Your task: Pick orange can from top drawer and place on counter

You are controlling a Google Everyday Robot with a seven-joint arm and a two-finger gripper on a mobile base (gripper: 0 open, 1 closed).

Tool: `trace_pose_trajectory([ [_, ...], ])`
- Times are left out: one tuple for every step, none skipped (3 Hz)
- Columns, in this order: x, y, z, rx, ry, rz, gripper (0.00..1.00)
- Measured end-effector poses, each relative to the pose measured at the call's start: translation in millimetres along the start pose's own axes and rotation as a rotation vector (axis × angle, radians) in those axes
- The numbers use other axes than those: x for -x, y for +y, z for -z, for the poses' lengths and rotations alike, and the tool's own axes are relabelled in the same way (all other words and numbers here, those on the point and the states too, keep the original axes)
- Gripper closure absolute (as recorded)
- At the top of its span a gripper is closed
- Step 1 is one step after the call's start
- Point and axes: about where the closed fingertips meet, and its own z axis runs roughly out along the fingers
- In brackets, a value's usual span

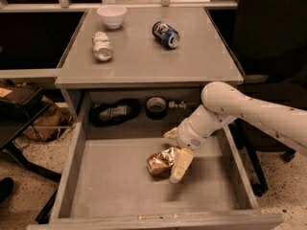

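Gripper (171, 155) in shallow grey drawer (115, 178), speckled floor (284, 196) around.
Fingers (181, 163) spread at crumpled orange-gold can (160, 160); matte grey counter (144, 56) above.

We see through one camera, set high in front of the table (144, 56) and tilted down at it from fairly near. The view takes in the open top drawer (110, 176), where the hand (172, 156) sits right of centre.
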Motion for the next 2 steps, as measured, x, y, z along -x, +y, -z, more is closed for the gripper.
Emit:
trace_pose_trajectory([
  [-11.3,-2.5,-13.5,0.021,-0.017,0.001,0.19],
  [-11.6,-2.4,-14.3,0.023,-0.018,0.001,0.42],
])
